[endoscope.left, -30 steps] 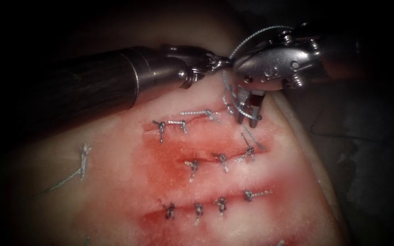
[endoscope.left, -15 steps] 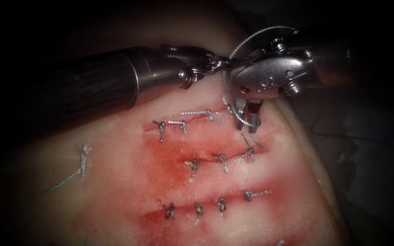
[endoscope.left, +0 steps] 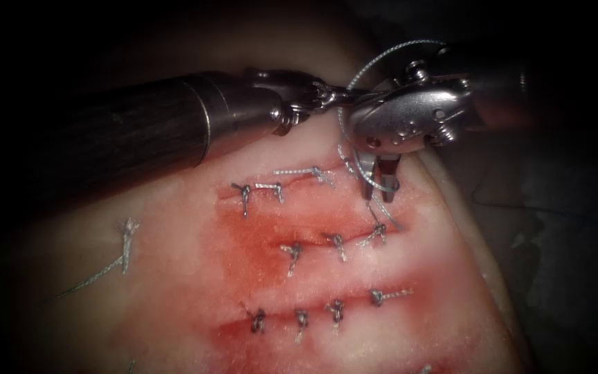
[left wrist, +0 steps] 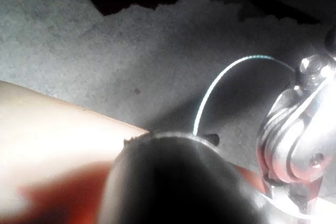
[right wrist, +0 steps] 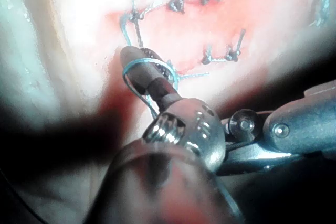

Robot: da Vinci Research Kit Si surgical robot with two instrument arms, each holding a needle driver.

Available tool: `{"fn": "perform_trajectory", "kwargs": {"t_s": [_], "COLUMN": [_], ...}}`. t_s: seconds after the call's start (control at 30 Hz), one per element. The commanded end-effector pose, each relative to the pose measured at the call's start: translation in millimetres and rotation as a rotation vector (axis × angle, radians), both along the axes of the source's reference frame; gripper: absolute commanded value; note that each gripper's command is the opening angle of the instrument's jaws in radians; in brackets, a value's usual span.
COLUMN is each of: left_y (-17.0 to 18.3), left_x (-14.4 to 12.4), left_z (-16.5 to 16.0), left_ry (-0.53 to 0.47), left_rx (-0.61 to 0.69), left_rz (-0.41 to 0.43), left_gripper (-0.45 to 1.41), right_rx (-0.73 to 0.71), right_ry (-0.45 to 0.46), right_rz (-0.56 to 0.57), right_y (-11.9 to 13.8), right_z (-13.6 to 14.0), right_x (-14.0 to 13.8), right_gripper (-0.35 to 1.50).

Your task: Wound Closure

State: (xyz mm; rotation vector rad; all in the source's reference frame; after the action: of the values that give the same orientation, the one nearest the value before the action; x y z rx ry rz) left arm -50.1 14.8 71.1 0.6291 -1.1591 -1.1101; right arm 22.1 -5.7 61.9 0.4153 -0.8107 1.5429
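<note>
The tissue [endoscope.left: 174,277] bears three stitched cuts. My left tool [endoscope.left: 327,93] reaches in over the top cut [endoscope.left: 292,181], jaws shut on the thread [endoscope.left: 382,55], which arcs up and over to the right. The right tool [endoscope.left: 378,188] points straight down at the right end of that cut, jaws slightly open and holding nothing. A loop of thread [endoscope.left: 363,165] is wound around them, which the right wrist view shows as a thread loop [right wrist: 137,67] circling the right tool [right wrist: 131,56]. A short thread tail [endoscope.left: 386,212] lies just below the tips. In the left wrist view the thread [left wrist: 220,80] rises from behind the shaft.
Knotted stitches [endoscope.left: 335,242] line the middle and lower cuts, with red fluid [endoscope.left: 243,242] around them. A cut thread end [endoscope.left: 127,239] lies on the tissue at far left. The tissue's right edge [endoscope.left: 465,221] drops off close beside the right tool.
The right tool has shifted a little left and lowered its jaws toward the tissue, with the thread loop still around them. The left tool has held still.
</note>
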Motion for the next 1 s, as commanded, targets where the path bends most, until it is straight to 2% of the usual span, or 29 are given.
{"fn": "perform_trajectory", "kwargs": {"t_s": [0.03, 0.43, 1.0], "left_y": [1.3, 1.3, 1.3], "left_x": [-0.5, -0.5, -0.6], "left_z": [-0.1, -0.1, 0.0], "left_ry": [-0.002, -0.001, -0.001], "left_rx": [-0.005, -0.011, -0.011], "left_rz": [-0.003, -0.001, -0.001], "left_gripper": [-0.45, -0.45, -0.45], "right_rx": [-0.004, -0.003, 0.005], "right_ry": [0.009, 0.026, 0.101], "right_rz": [-0.003, -0.028, -0.252], "right_y": [0.1, -0.7, -0.5], "right_z": [0.4, 0.3, 0.1], "right_x": [0.8, 0.6, 0.7], "right_gripper": [0.19, 0.19, 0.21]}}
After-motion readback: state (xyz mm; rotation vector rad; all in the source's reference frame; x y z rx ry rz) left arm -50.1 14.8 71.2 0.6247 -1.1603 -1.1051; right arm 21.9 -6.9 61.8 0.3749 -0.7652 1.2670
